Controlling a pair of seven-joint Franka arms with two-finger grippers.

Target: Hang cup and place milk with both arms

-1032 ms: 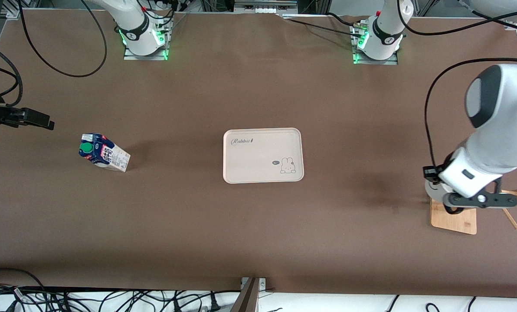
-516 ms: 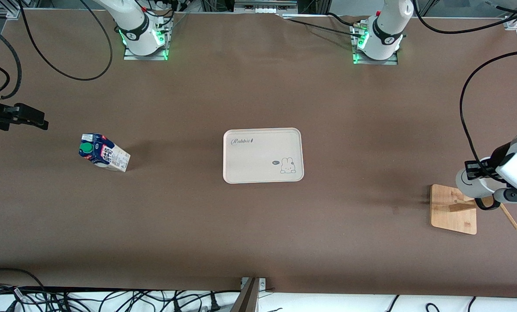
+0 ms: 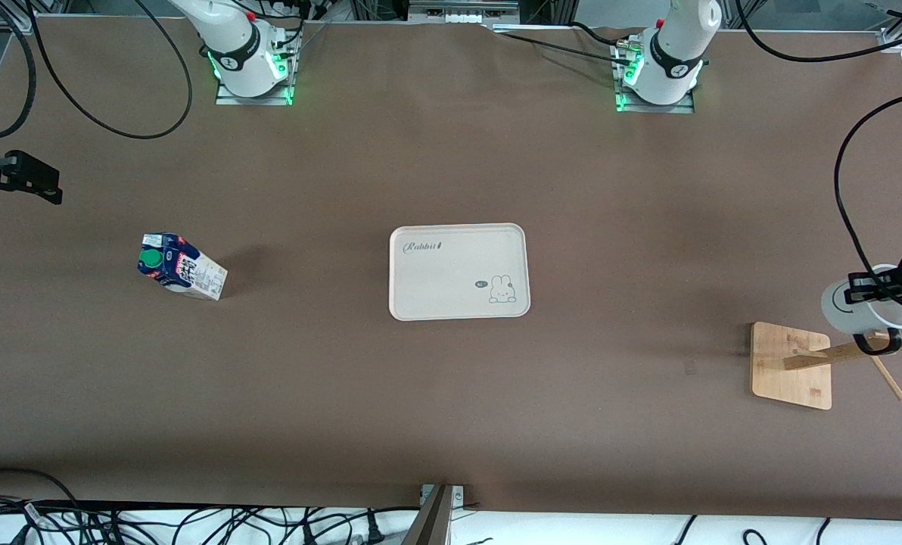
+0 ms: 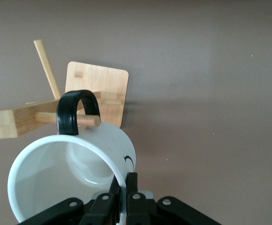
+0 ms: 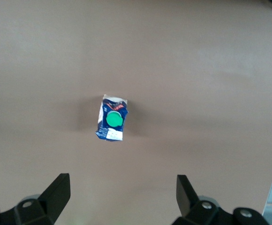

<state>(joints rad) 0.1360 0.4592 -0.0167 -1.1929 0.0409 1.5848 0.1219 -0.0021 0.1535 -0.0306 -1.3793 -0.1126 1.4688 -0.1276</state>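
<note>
White mug [image 3: 848, 309] with its thin black handle hangs in the left gripper [image 3: 886, 291] over the wooden peg rack [image 3: 790, 365]; the blue-and-white milk carton [image 3: 181, 267] stands on the brown table [image 3: 451, 409] (toward the right arm's end). Left wrist view: jaws pinch the mug's rim, handle looped over a peg [image 4: 70, 119]. Right wrist view: right gripper [image 5: 122, 194] jaws spread above the carton.

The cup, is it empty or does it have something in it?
Empty. The left wrist view looks into the tilted cup and shows only its bare white inside.

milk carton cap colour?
Green, on the milk carton; clearest in the right wrist view.
</note>
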